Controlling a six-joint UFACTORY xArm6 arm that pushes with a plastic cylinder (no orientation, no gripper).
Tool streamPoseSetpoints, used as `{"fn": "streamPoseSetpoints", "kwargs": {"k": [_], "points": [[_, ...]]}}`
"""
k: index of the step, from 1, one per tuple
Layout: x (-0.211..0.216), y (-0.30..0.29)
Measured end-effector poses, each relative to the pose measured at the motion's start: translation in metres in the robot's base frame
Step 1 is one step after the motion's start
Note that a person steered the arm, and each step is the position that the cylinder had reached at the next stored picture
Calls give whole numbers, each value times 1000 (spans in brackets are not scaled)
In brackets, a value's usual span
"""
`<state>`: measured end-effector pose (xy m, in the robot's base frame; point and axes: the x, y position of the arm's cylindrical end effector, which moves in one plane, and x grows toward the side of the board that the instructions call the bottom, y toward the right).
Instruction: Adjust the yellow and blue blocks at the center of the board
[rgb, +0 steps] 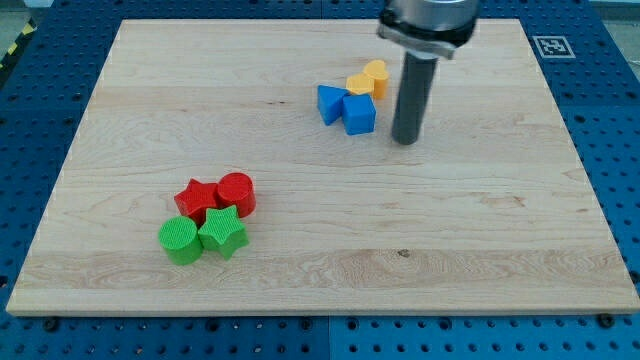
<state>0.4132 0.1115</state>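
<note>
Two blue blocks sit right of the board's middle, toward the view's top: a blue cube (360, 113) and a blue wedge-like block (329, 103) touching its left side. Two yellow blocks lie just above them: a flat yellow block (359, 84) and a rounded yellow block (376, 76), touching each other. My tip (405, 140) rests on the board just right of the blue cube, a small gap apart. The rod's upper part stands just to the right of the yellow blocks.
A cluster sits at the lower left: a red star (197, 200), a red cylinder (237, 193), a green cylinder (181, 240) and a green star (223, 233). The wooden board (500, 250) lies on a blue perforated table.
</note>
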Motion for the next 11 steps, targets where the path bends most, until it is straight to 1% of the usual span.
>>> {"fn": "streamPoseSetpoints", "kwargs": {"k": [2, 3, 6, 8, 9, 10, 11], "points": [[-102, 6], [-111, -2], [-112, -78], [-111, -101], [-111, -124], [-133, -128], [-179, -101]]}}
